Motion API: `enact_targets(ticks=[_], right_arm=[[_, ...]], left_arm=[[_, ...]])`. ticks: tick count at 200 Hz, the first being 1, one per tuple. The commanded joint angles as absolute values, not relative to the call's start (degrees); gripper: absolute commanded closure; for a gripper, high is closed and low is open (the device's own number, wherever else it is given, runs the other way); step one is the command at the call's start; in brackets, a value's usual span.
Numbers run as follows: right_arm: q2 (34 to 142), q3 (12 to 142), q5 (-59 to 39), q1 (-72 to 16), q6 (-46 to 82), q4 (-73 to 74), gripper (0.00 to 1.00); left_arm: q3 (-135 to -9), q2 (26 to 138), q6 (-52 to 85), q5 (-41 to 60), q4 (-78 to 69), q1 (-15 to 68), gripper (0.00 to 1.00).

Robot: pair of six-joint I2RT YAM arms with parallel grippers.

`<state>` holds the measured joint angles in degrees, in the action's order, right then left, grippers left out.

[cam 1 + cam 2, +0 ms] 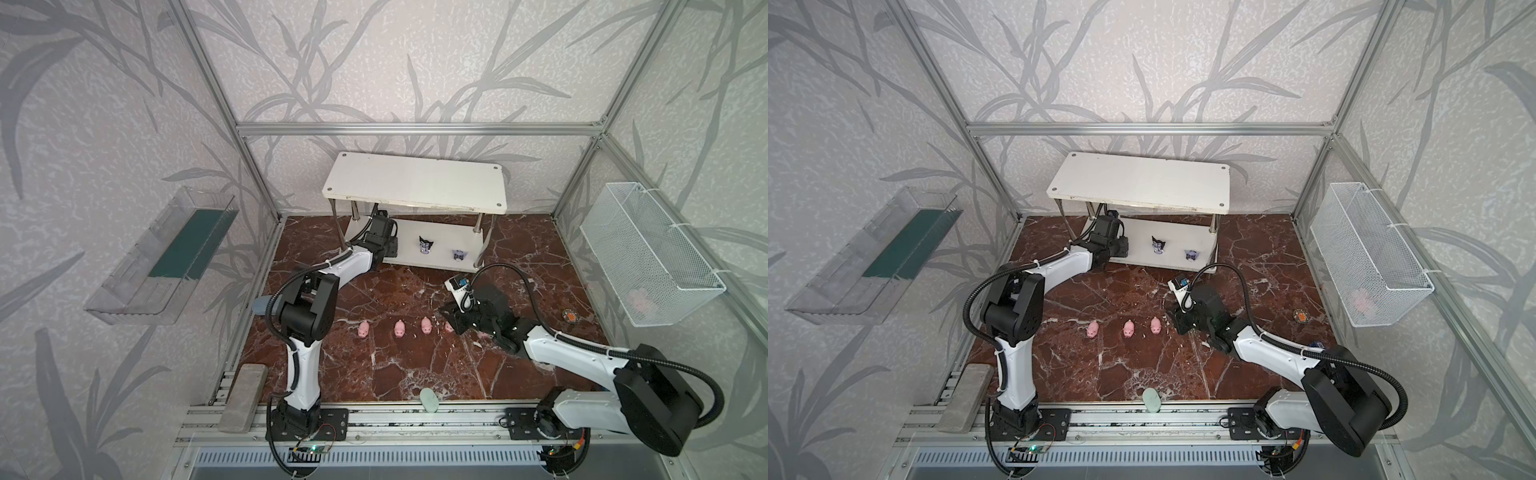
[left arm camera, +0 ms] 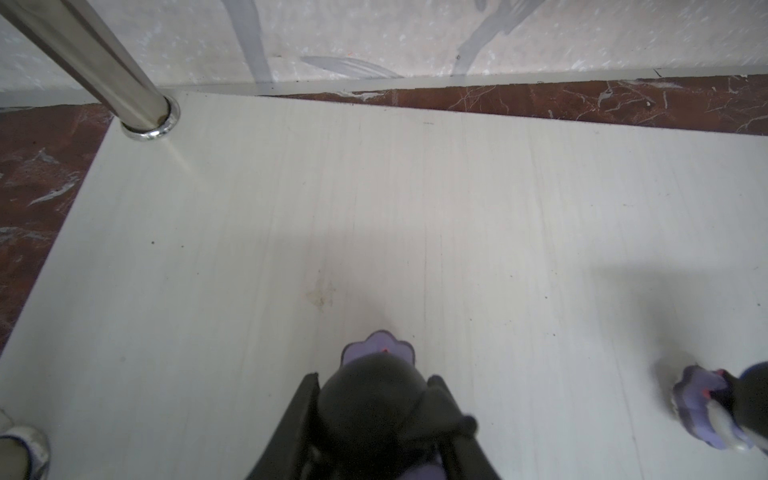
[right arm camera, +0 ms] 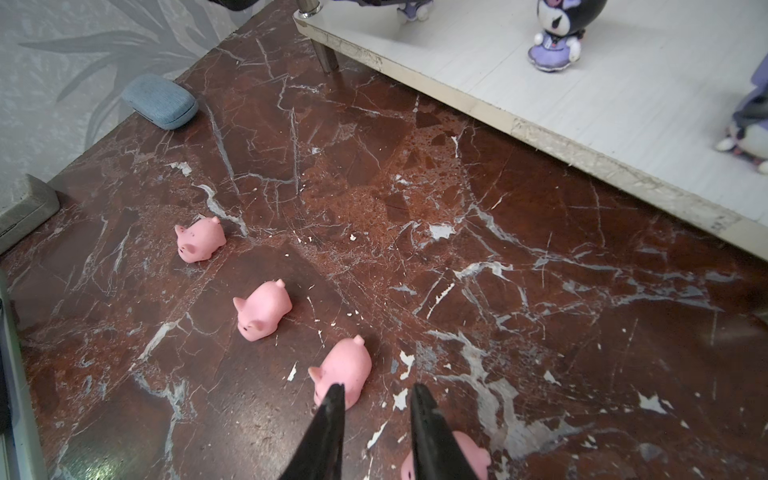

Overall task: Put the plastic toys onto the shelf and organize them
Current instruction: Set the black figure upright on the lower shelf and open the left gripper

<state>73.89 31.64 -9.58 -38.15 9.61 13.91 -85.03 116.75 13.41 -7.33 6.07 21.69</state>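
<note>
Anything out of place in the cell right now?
Yes. A pink blob, probably a pig toy, lies in the wire mesh basket on the right wall, apart from the row of pigs on the tabletop. The shelf has a chipped lower front edge.

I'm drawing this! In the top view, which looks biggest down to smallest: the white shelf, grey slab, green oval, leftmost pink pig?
In a top view, largest first:
white shelf
grey slab
pale green oval
leftmost pink pig
The oval lies nearer the camera, so that gap is unsure.
</note>
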Motion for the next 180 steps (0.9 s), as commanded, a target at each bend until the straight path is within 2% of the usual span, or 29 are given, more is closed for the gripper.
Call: enact_targets(ticks=[1,69,124,180], right_arm=[[74.44,31.21,-10.28,-38.15,9.47,15.36,0.71],[74.68,31.29,-10.38,-38.21,9.47,15.47,0.71],[74.88,31.29,-10.50,-38.16,9.52,15.53,0.71],[75.18,31.37,-10.55,-38.17,9.55,15.64,0.71]], left_arm=[[-86.73,117.37,12.16,-7.54,7.03,21.27,0.68],[-86.62,116.61,12.03,-7.73,7.26,21.07,0.61],[-85.97,116.10,11.92,-7.99,6.85,21.02,0.50],[-84.25,114.20,12.32,-7.65,5.76,20.99,0.49]])
